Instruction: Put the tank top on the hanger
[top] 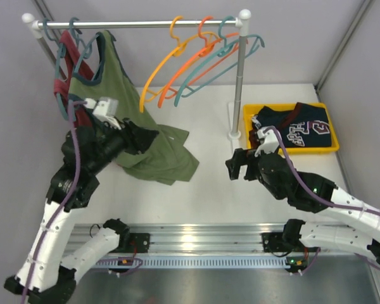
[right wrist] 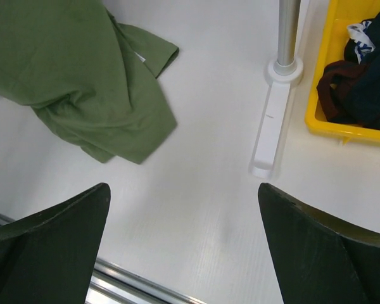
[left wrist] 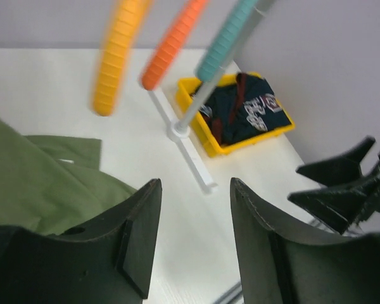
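The olive-green tank top [top: 123, 95] hangs from the left part of the rail, and its lower half lies crumpled on the table. It also shows in the left wrist view [left wrist: 44, 177] and the right wrist view [right wrist: 82, 69]. The blue-grey hanger [top: 82, 58] hangs on the rail with the top's strap over it; most of it is hidden by fabric. My left gripper [top: 142, 136] [left wrist: 196, 190] is half open and empty, right beside the draped top. My right gripper [top: 237, 166] [right wrist: 183, 190] is open and empty over bare table, to the right of the top.
A red tank top [top: 66, 50] hangs at the far left of the rail [top: 145, 24]. Yellow [top: 158, 69], orange [top: 196, 60] and teal [top: 231, 54] hangers hang on the right. The rail post [top: 239, 76] stands beside a yellow bin [top: 250, 114] holding a navy garment [top: 297, 130].
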Motion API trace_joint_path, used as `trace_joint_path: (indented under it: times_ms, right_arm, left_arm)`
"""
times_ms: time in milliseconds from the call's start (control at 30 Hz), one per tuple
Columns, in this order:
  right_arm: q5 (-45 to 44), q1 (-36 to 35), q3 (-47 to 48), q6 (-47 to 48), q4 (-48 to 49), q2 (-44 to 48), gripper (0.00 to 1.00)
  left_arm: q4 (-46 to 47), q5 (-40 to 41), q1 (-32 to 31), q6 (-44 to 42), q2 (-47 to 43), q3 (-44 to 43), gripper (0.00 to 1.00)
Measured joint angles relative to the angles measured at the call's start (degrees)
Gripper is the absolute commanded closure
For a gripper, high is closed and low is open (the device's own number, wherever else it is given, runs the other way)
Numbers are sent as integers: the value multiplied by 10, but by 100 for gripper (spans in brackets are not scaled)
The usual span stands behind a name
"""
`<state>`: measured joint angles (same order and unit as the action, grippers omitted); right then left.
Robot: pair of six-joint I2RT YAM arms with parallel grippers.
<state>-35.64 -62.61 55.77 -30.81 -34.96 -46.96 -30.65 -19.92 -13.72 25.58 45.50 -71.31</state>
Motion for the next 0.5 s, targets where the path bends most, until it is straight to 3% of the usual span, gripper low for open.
trace_joint_path:
  times_ms: [233,300,500]
  right_arm:
    - [-6,6,-20,-13,-8,2,0]
    - [-6,8,-28,-16,-12,8,0]
    - [-7,9,-42,-29,-25,21,0]
  left_arm:
    - [55,337,-459,-28,88,42,48]
    - [75,384,-514,-30,122,59,48]
    - [144,449,-535,0,152,177,48]
